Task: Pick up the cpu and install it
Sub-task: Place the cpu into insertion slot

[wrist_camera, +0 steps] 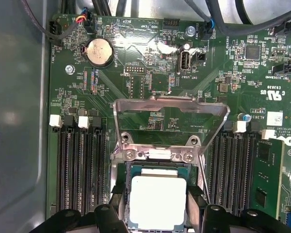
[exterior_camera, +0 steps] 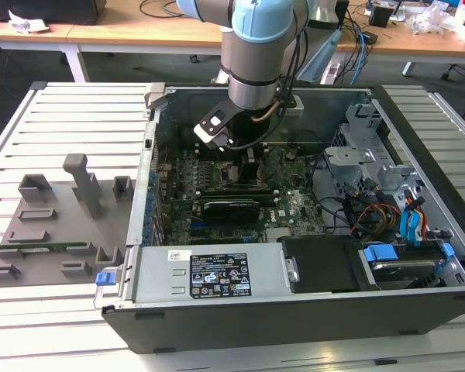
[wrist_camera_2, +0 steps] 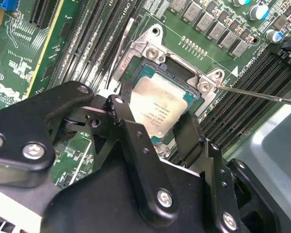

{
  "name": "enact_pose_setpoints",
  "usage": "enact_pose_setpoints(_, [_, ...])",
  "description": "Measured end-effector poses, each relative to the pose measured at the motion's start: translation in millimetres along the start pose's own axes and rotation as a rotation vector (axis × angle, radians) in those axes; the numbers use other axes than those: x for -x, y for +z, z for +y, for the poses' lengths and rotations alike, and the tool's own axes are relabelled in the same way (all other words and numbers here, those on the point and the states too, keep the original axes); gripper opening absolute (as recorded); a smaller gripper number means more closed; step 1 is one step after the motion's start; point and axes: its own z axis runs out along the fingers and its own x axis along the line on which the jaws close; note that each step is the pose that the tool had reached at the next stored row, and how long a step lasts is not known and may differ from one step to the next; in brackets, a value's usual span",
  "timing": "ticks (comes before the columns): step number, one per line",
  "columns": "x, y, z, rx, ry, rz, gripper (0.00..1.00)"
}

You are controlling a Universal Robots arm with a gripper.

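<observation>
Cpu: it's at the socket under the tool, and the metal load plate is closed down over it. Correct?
Not quite. The load plate is open, swung up and away from the socket, not closed over it; the first wrist view shows this. The rest holds: the cpu is at the socket under the tool, its top uncovered.

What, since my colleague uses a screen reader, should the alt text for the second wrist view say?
A silvery-topped cpu sits at the open socket on a green motherboard, with the black gripper close over its near edge; whether it is fully seated cannot be told. Black memory slots run along both sides of the socket.
</observation>
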Motion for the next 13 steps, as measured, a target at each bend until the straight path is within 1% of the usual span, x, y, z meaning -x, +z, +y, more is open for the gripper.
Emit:
enact_pose_setpoints(1, [0.1,-0.6,-0.1,0.0,0.0,-0.0001,0.62])
enact_pose_setpoints(3, [0.1,-4.6,-0.1,0.0002,0.0,0.0001,0.62])
enact_pose_setpoints(10, [0.1,-3.6,0.1,0.0,-0.004,0.0003,0.62])
enact_pose_setpoints(13, [0.1,-5.7,0.1,0.0002,-0.009,0.0004,0.62])
